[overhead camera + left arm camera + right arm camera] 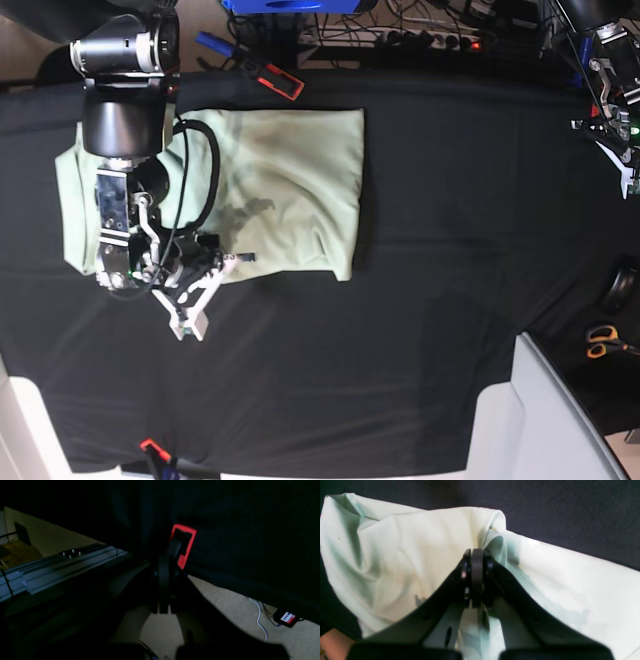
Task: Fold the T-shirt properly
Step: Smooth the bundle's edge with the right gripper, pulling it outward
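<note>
Already partly folded: T-shirt (290,185) lying as a rough rectangle at far left, more folds left. Right gripper (477,555) pinched tight on its near edge; left gripper (165,580) closed, holding nothing.

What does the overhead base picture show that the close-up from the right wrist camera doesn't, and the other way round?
Only the base view shows the whole black table, the T-shirt's full outline, the scissors at the table's right edge and a red-framed clamp beyond the shirt.

Only the right wrist view shows the right end effector up close, shut on a bunched fold of cloth.

Both show the pale mint T-shirt lying on dark cloth, with the right arm over it.
</note>
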Controlling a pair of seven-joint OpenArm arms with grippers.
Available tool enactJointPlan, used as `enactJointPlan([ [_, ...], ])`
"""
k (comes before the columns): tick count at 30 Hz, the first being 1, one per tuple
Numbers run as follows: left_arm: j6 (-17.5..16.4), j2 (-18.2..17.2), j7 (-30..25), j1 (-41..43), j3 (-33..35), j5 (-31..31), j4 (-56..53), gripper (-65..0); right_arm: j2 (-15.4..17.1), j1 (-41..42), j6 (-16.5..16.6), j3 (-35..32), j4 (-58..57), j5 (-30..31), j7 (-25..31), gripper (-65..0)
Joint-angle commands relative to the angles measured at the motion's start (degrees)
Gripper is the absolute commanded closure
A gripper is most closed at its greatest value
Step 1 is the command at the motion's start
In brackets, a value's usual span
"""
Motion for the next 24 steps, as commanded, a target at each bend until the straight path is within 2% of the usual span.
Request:
enactJointPlan([
  [1, 0.21, -1.12, -0.24, -0.34, -0.38, 0.73, 0.86, 0.0, 0.36, 1.46, 0.04, 2.23, 0.80, 0.46, -0.15, 0.0],
  [8, 0.21, -1.21, -0.24, -0.78, -0.38, 0.73, 0.86, 0.0, 1.15, 0.67, 0.04, 8.91, 1.16, 0.46, -2.34, 0.0],
  [17, 0.21, -1.21, -0.24, -0.87, -0.38, 0.73, 0.77, 0.0, 1.50, -0.74, 0.04, 9.26, 1.60, 0.46, -1.82, 0.0],
  [24, 0.21, -1.03, -0.24, -0.87, -0.38, 0.73, 0.77, 0.0, 1.33, -2.15, 0.04, 9.26, 7.49, 0.46, -0.67, 0.0],
])
